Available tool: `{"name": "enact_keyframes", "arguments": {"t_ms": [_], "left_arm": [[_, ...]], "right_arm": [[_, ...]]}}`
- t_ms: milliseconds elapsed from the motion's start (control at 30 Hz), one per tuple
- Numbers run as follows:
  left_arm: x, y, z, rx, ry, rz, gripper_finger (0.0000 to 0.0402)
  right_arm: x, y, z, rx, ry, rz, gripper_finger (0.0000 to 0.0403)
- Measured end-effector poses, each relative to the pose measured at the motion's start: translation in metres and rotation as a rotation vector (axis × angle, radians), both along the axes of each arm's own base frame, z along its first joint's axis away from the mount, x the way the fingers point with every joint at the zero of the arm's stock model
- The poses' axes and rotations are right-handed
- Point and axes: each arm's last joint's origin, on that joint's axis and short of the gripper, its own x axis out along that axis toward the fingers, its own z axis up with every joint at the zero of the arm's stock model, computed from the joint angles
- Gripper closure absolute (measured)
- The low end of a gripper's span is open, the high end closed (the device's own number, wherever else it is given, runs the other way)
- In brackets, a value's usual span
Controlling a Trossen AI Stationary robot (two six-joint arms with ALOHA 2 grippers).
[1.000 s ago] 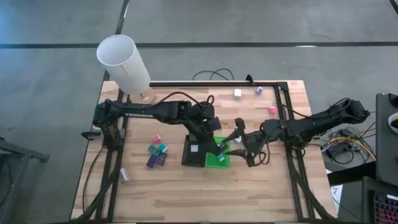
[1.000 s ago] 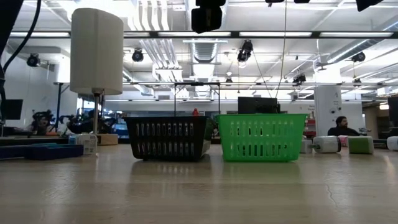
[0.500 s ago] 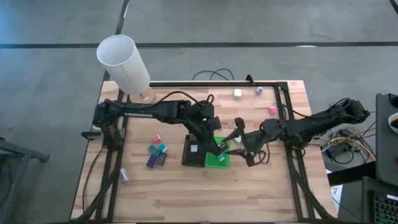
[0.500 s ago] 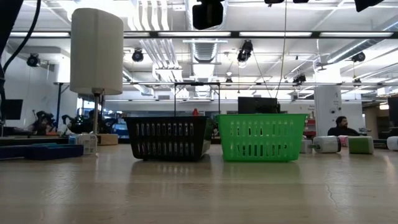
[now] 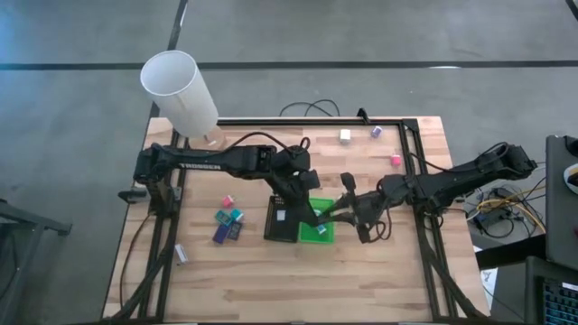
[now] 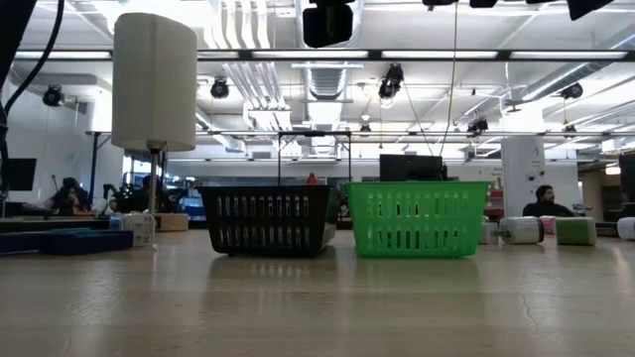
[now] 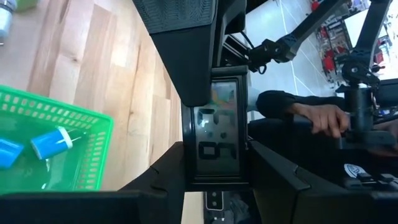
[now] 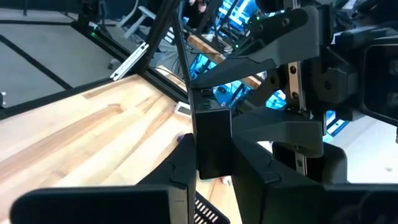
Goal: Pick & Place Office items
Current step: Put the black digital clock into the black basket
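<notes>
The flat dark rectangle (image 7: 217, 140), clamped between left gripper (image 7: 216, 155) and right gripper (image 8: 214, 165), looks stiff, light and slick, so its thin edges seem the safest hold.

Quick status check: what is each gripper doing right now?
Left gripper: closed on a flat dark digital clock, beside the green basket.
Right gripper: closed on a flat dark rectangular item.

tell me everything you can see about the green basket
The green basket is a bright green plastic bin with slotted, mesh-like walls and a thicker rim, open on top. It stands upright on the wooden table, directly beside a black basket of the same build. From above, both arms reach over it. The left wrist view shows two small blue-and-white items lying inside.
</notes>
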Motion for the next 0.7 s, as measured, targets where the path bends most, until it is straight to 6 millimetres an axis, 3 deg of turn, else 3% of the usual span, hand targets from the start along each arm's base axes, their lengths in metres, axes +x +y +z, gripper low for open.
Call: {"name": "enact_keyframes", "arguments": {"t_ms": [167,367,467,700], "left_arm": [[-0.001,0.001,-0.001,-0.001,0.007,-0.008,0.0260],[-0.006,0.004,-0.004,0.014,0.069,-0.004,0.0137],[-0.013,0.006,-0.006,0.014,0.134,-0.001,0.0099],[-0.032,0.012,-0.010,0.063,0.321,0.063,0.0096]], "right_arm": [[0.000,-0.001,-0.002,-0.012,0.016,-0.022,0.0342],[-0.001,-0.004,-0.008,-0.053,0.083,-0.126,0.0342],[-0.002,-0.005,-0.010,-0.069,0.105,-0.141,0.0342],[-0.004,-0.013,0.001,-0.034,0.405,-0.346,0.0342]]}}
